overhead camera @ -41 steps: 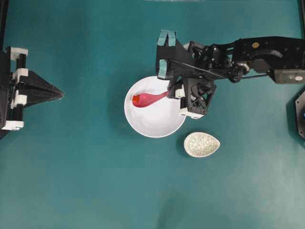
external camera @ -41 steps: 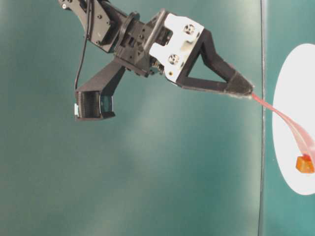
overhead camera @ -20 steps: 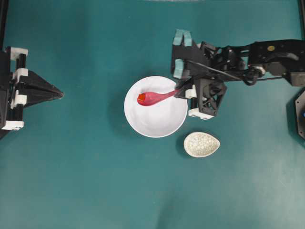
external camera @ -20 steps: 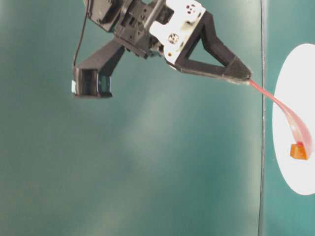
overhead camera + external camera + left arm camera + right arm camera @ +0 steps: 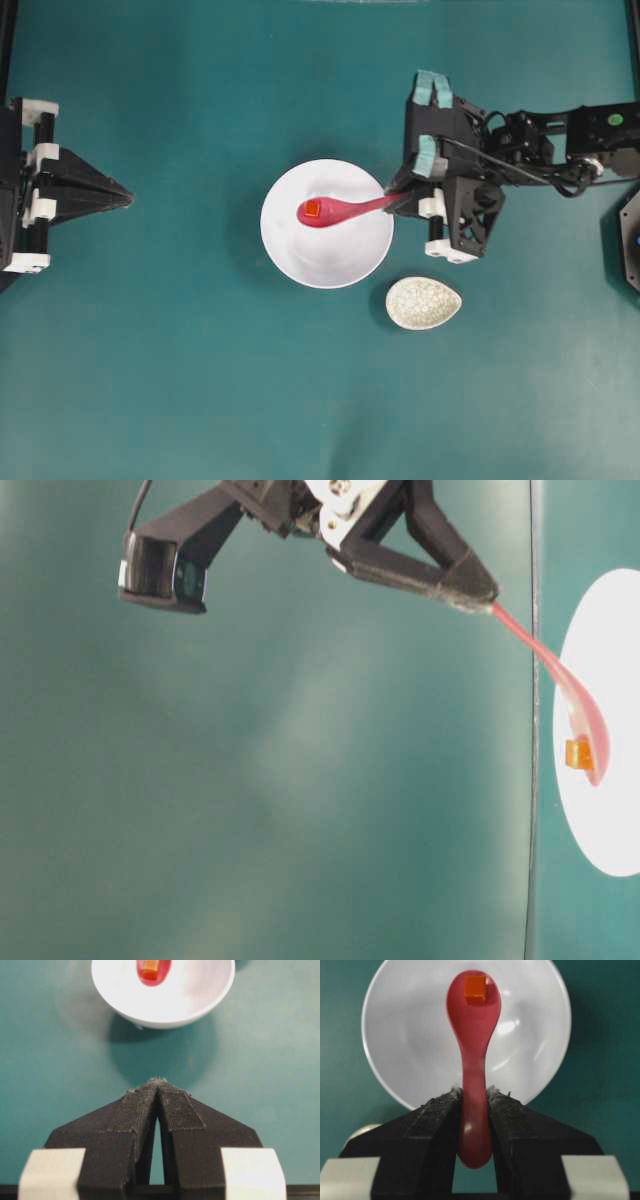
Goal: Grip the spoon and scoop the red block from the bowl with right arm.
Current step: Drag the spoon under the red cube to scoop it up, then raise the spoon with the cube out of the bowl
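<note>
My right gripper (image 5: 474,1097) clamped on the pink-red spoon (image 5: 473,1040) by its handle, red block (image 5: 475,986) sitting in the scoop, held above the white bowl (image 5: 345,268), speckled spoon rest (image 5: 423,303) just beside the bowl, my left gripper (image 5: 158,1081) pressed closed, well apart.

This looks like a robot lab: a plain teal bench (image 5: 200,380) carries only a few test dishes, with two black robot arms mounted at left and right.
</note>
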Robot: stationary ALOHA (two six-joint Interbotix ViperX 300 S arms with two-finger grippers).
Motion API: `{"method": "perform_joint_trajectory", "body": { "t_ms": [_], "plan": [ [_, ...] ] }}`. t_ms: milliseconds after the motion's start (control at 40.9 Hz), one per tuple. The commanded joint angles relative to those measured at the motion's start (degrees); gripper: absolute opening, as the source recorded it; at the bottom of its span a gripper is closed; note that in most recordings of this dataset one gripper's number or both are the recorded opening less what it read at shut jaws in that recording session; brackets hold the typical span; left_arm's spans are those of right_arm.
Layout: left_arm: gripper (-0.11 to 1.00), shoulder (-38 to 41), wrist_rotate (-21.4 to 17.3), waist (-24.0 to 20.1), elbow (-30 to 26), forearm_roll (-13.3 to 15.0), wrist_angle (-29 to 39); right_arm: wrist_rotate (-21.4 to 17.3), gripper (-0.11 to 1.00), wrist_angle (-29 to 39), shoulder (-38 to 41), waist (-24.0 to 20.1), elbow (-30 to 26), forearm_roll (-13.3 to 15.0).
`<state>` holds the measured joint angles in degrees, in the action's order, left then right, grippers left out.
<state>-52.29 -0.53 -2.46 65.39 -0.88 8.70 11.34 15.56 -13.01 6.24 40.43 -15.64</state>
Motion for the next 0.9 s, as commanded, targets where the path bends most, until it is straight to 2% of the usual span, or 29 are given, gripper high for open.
{"method": "perform_joint_trajectory", "body": {
  "t_ms": [0,562,880],
  "plan": [
    [-0.01,0.2,0.0,-0.3,-1.1,-0.2,-0.3,-0.2,0.25,-1.7,-1.8,-0.9,0.0,-0.5],
    [-0.01,0.1,0.8,-0.2,-1.1,-0.1,-0.3,-0.2,0.25,-10.1,-5.5,-3.3,5.3,-2.6],
    [-0.01,0.0,0.8,-0.2,-1.1,-0.1,-0.3,-0.2,0.25,-10.5,-7.1,-3.3,6.2,-2.7]
  ]
}}
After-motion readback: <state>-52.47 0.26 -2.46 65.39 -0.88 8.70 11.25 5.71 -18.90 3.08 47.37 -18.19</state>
